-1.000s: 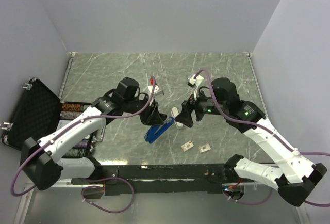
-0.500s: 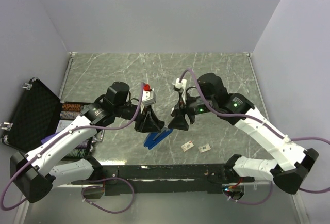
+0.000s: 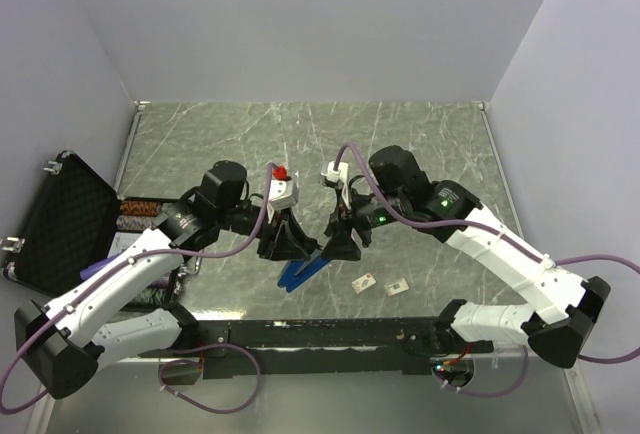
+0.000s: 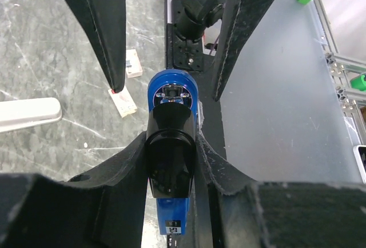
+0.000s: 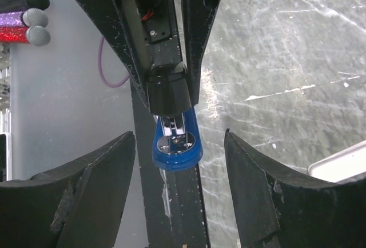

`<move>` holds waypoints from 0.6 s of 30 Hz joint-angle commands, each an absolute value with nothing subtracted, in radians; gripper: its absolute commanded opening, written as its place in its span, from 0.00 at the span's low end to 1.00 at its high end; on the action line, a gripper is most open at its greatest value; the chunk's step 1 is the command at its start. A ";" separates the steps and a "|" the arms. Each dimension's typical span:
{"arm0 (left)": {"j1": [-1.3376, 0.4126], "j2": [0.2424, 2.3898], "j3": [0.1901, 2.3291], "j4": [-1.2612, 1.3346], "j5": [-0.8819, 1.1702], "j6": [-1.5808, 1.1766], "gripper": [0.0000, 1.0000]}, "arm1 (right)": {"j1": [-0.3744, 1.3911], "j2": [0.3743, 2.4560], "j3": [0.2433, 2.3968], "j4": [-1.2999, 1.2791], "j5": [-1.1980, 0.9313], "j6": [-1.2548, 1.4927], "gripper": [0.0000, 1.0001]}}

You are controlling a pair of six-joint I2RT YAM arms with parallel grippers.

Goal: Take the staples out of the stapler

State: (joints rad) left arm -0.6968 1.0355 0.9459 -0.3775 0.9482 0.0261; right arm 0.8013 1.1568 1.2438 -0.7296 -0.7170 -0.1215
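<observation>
Left gripper (image 4: 171, 143) clamped the black end of the small blue stapler with a black base (image 3: 304, 272), holding it above the grey marbled table (image 3: 430, 144). Right gripper (image 5: 178, 138), a second earlier off to the stapler's right, had closed in: its fingers stood apart, one on either side of the stapler's blue free end, touching neither side. Left wrist sat nearer its arm base than before. A white rounded bar (image 4: 28, 114) and two small tan-and-white cards (image 3: 365, 281) lay on the table near the grippers.
</observation>
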 commanded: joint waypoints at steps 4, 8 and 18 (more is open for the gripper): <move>-0.698 1.000 0.959 -0.291 1.045 0.037 0.01 | 0.827 1.155 1.272 -0.681 -0.761 -0.132 0.70; -0.698 0.997 0.960 -0.290 1.055 0.035 0.01 | 0.842 1.172 1.279 -0.687 -0.759 -0.137 0.67; -0.698 0.989 0.953 -0.281 1.057 0.029 0.01 | 0.864 1.186 1.278 -0.675 -0.749 -0.135 0.54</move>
